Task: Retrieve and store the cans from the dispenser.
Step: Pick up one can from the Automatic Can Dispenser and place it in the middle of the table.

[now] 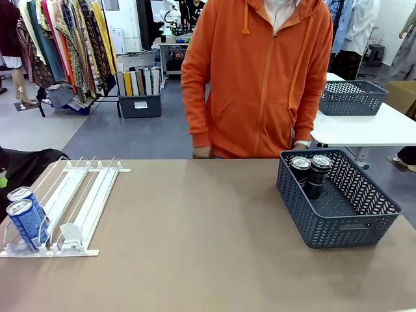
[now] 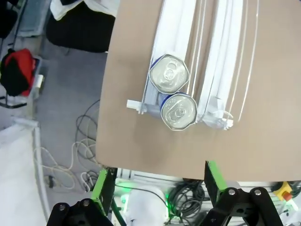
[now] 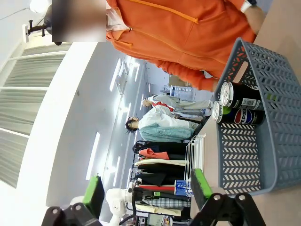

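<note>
Hovering above the table edge, left gripper [image 2: 157, 184] jaws spread wide, empty. Two blue cans [image 2: 178, 111] sit touching at the dispenser [image 2: 221, 52] front lip. Right gripper [image 3: 146, 190] also spread, empty, facing the basket [image 3: 282, 117] holding two black cans [image 3: 237, 106]. Risk: no gap between the blue cans, so a descending finger could jam or tip both.

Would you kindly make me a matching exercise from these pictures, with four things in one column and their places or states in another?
1. blue slim drink cans with silver tops
2. black slim Pepsi cans
3. white and clear plastic rail dispenser
4. left gripper

a. upright inside the blue-grey woven-pattern plastic basket
b. open, holding nothing
c. flat on the brown table, robot's left side
d. at the front end of one rail

Pairs: 1-d, 2-a, 3-c, 4-b
</note>
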